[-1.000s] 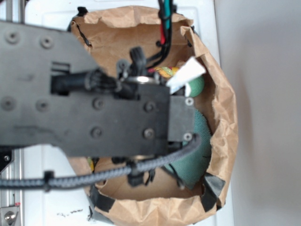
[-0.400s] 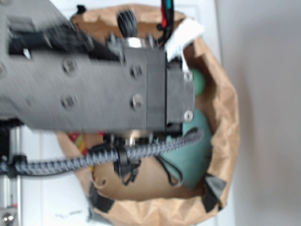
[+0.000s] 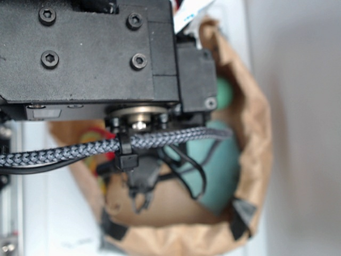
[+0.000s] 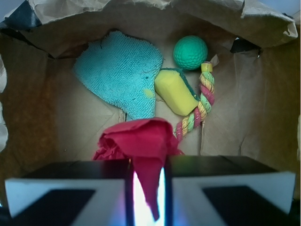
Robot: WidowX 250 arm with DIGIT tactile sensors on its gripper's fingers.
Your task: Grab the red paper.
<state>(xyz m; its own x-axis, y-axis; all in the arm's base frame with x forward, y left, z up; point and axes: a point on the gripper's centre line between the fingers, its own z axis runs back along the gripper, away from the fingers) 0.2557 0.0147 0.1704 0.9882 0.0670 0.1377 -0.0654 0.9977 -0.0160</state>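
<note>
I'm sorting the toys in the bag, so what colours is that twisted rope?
The rope is twisted in red, yellow and green strands; the wrist view shows it best.

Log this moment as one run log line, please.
phase: lift | gripper: shut on red paper | paper: pinched between fingers, inside paper bag | nearby: teal cloth, yellow sponge, rope, green ball

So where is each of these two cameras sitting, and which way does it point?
Exterior: above, looking down past the black arm into the brown paper bag.
Wrist: on the gripper, facing into the bag; its fingers pinch the crumpled red paper.
Shared: teal terry cloth, green ball.
</note>
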